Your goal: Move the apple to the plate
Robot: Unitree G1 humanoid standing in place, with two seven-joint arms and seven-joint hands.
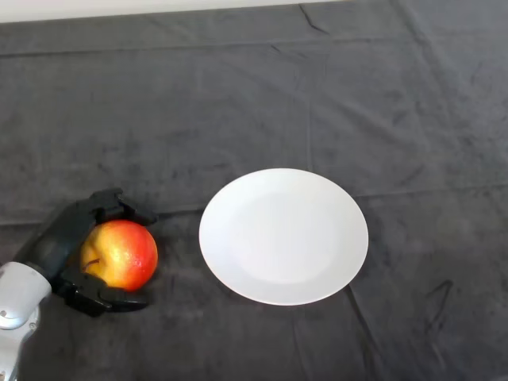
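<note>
Step in hand: grasping. The apple [119, 254] is sitting at about 8 o'clock in the head view, on the tabletop [254, 95], just left of the plate [283, 236] and not touching it. A strip of dark cloth is showing between the two.

The left hand [67, 238] is wrapping the apple from the left: fingers are curling over its top edge and the thumb is hooking under its near side, so the hand is clasping the fruit. Whether the apple is lifting off the cloth or resting on it, I cannot tell.

The plate is lying at centre, bare and white.

Arm pose: the silver-grey forearm is entering from 7 o'clock, wrist angling toward 2 o'clock, palm facing the plate.

Next move, as I judge it: lifting clear of the cloth, carrying toward 3 o'clock over the near rim, lowering onto the plate's middle, then releasing. The round fruit is likely rolling if dropped off-centre.
</note>
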